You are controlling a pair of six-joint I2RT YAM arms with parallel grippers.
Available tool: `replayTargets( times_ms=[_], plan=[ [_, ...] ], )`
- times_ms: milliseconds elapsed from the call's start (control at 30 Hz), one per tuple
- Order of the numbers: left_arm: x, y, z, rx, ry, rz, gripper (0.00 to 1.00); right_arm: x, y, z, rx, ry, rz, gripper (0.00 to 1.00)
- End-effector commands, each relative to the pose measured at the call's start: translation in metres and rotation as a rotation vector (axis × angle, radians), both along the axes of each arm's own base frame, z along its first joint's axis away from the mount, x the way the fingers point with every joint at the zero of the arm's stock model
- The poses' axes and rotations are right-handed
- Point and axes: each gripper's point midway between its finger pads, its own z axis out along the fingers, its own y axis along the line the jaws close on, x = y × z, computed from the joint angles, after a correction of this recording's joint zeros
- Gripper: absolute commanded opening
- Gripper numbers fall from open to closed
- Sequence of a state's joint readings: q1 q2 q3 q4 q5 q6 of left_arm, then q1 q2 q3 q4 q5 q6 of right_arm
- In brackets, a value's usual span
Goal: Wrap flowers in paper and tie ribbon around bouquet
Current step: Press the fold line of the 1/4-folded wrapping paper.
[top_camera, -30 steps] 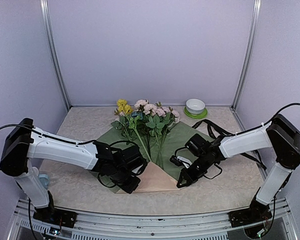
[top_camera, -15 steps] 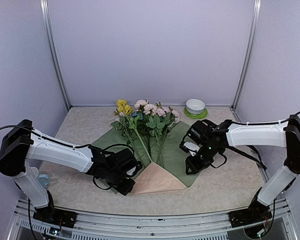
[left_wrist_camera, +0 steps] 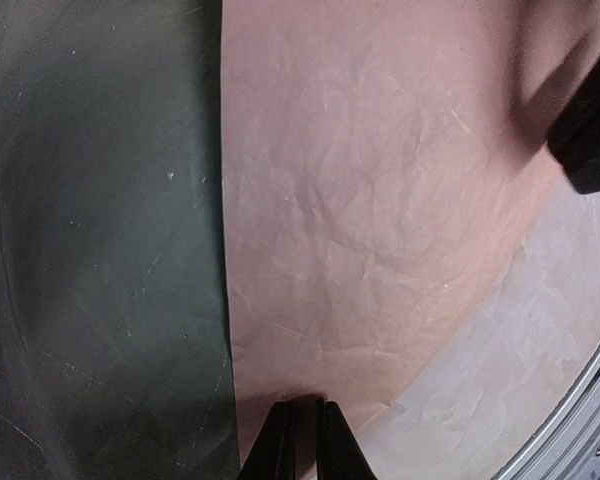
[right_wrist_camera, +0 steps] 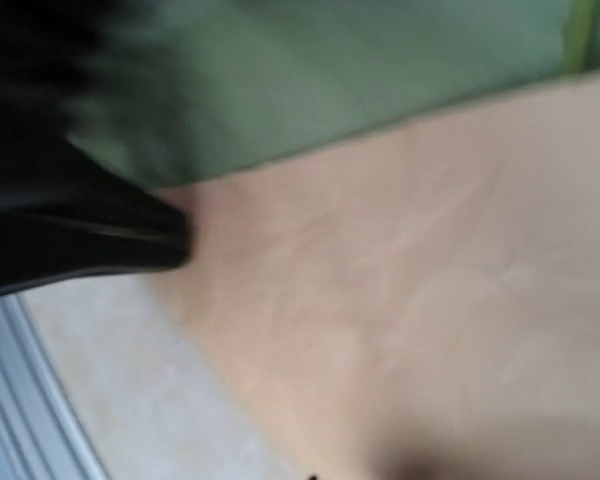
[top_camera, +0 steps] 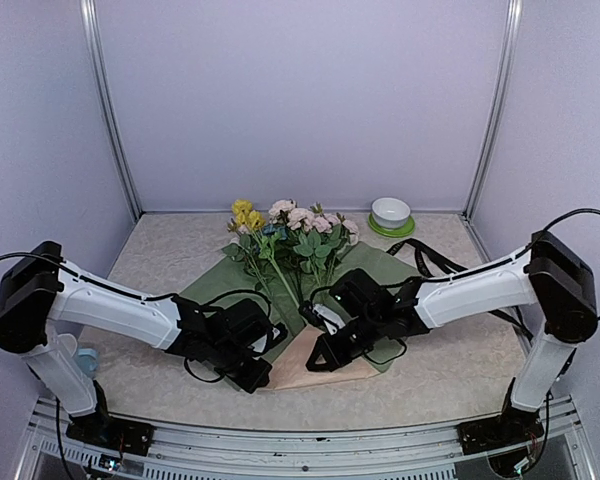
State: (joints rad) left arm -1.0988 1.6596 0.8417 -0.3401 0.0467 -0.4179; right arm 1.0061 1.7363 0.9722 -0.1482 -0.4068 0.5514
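1. The left end effector, pinched nearly together, sits at the near corner of the thin peach-tan and sage-green wrapping paper. Whether it grips that corner, I can't tell.
2. The right end effector, clenched, hovers just right of it, over the same paper.
3. The bunch of pink, blue and yellow artificial flowers lies beyond both, its stems running back toward them.

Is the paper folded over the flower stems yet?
Partly: its near edge is folded up over the lower stem ends, but the blooms lie uncovered, with their upper stems showing in the top view.

- My left arm stretches low toward 4 o'clock, left pincer tips nearly together.
- My right arm reaches toward 8 o'clock, right pincer closed.
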Motion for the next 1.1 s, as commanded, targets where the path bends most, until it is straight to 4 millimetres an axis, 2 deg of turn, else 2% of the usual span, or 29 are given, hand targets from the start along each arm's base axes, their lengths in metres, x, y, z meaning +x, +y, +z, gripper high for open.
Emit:
replayTargets(
  times_ms=[0,67,133,333,467,700,833,967,1067],
  plan=[
    [-0.024,0.025,-0.030,0.093,0.107,-0.029,0.10,-0.005,0.015,-0.013,0.074,0.083,0.003,0.00],
    [-0.023,0.025,-0.030,0.090,0.108,-0.030,0.10,-0.006,0.000,-0.032,-0.005,0.101,-0.021,0.00],
    [-0.023,0.025,-0.030,0.091,0.110,-0.032,0.10,-0.007,-0.017,-0.044,-0.069,0.109,-0.054,0.00],
    [-0.023,0.031,-0.034,0.108,0.116,-0.038,0.09,-0.011,-0.079,-0.068,-0.233,0.132,-0.174,0.00],
    [-0.023,0.037,-0.036,0.124,0.114,-0.033,0.09,-0.014,-0.114,-0.072,-0.301,0.150,-0.246,0.00],
    [-0.022,0.038,-0.037,0.126,0.114,-0.031,0.09,-0.020,-0.159,-0.072,-0.413,0.152,-0.322,0.01],
    [-0.022,0.038,-0.037,0.122,0.113,-0.030,0.09,-0.020,-0.174,-0.066,-0.459,0.141,-0.349,0.01],
    [-0.022,0.039,-0.037,0.121,0.113,-0.031,0.09,-0.011,-0.179,-0.044,-0.472,0.098,-0.361,0.04],
    [-0.022,0.039,-0.038,0.121,0.113,-0.032,0.09,0.013,-0.184,-0.015,-0.446,0.024,-0.410,0.08]
  ],
)
